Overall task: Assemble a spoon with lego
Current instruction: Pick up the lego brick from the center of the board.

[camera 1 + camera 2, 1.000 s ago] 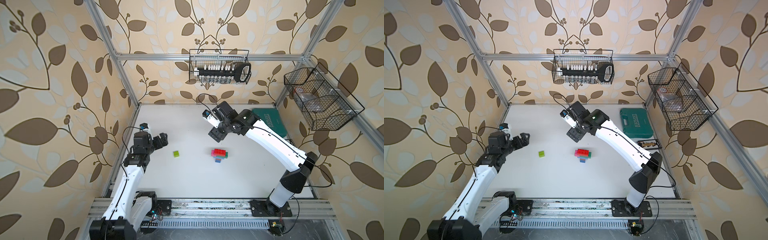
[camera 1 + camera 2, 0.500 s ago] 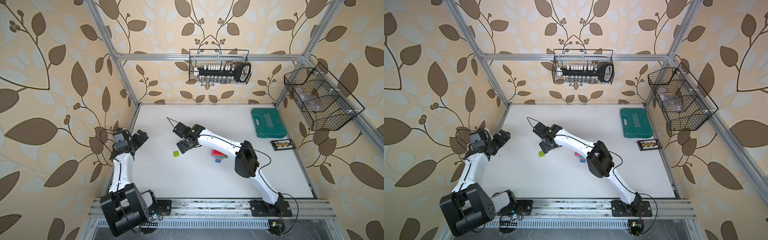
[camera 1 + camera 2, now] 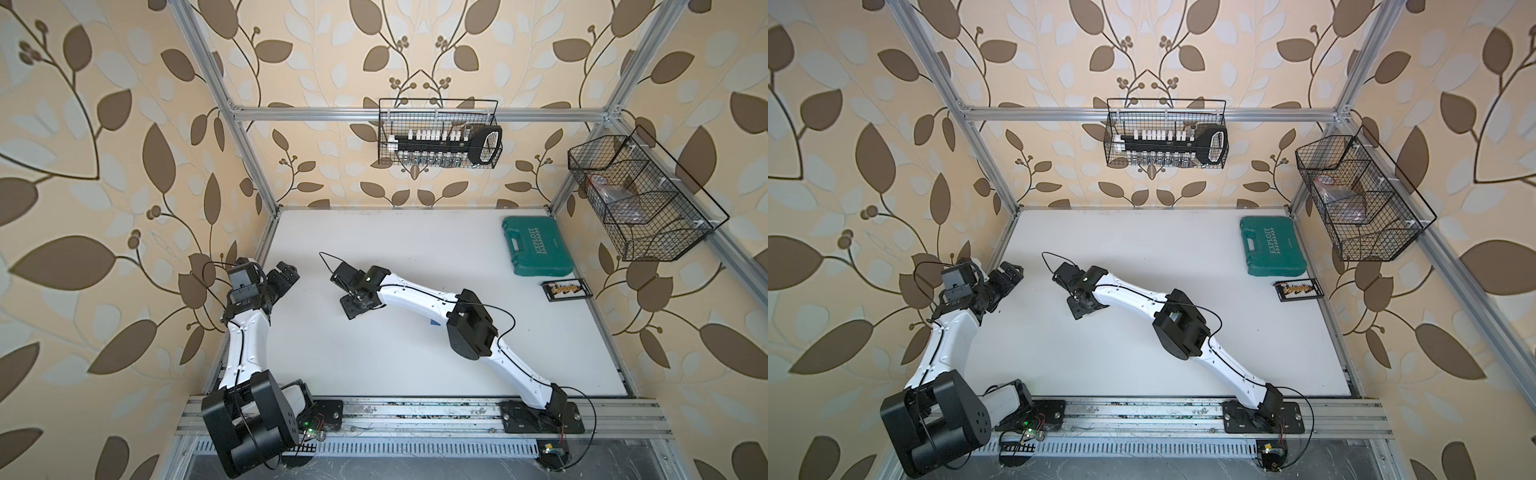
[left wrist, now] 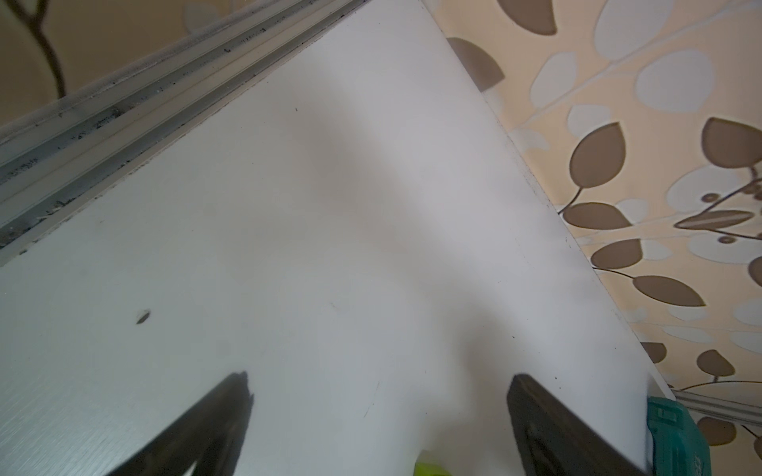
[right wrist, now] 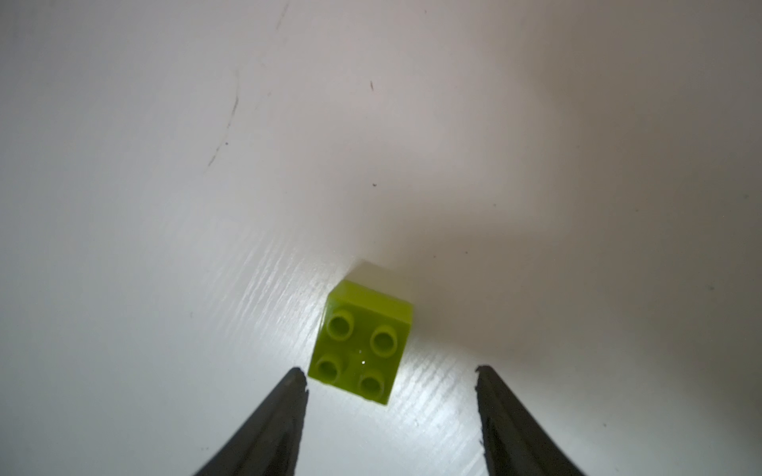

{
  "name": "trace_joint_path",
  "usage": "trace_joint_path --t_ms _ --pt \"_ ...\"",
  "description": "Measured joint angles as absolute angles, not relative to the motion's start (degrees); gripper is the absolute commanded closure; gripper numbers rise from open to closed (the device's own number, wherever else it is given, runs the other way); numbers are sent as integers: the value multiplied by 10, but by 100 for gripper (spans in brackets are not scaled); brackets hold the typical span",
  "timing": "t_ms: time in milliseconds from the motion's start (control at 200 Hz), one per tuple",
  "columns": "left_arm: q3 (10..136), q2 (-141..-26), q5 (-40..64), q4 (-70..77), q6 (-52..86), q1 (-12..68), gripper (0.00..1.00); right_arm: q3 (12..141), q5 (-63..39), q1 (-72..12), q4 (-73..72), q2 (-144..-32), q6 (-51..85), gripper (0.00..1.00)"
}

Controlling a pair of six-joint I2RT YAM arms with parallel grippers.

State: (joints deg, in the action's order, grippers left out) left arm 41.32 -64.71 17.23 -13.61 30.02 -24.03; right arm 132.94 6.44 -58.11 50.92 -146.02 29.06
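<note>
Right jaws parted, gripping nothing; lime brick (image 5: pixel 361 342) sits between their tips, nearer 1. Left jaws spread wide.

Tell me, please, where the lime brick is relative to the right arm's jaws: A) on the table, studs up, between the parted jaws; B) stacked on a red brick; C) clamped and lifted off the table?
A: in the right wrist view the lime brick rests studs up on the white table, with a clear gap beside one of the jaws.
</note>
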Motion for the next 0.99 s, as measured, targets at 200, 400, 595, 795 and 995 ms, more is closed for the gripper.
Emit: trace_joint_path --t_ms 200,400,595,795,995 --pt "413 -647 182 -136 300 -240 1 1330 67 -581 483 -1477 300 42" --pt "413 -647 185 -136 300 -240 1 1343 77 -581 473 -1490 296 62" --pt "413 -647 188 -136 299 -240 1 1343 85 -581 475 -1490 267 85" --pt "413 -641 196 -138 288 -215 1 1300 96 -581 481 -1450 198 100" --pt "406 -561 200 -154 263 -150 1 1236 122 -568 517 -1277 101 100"
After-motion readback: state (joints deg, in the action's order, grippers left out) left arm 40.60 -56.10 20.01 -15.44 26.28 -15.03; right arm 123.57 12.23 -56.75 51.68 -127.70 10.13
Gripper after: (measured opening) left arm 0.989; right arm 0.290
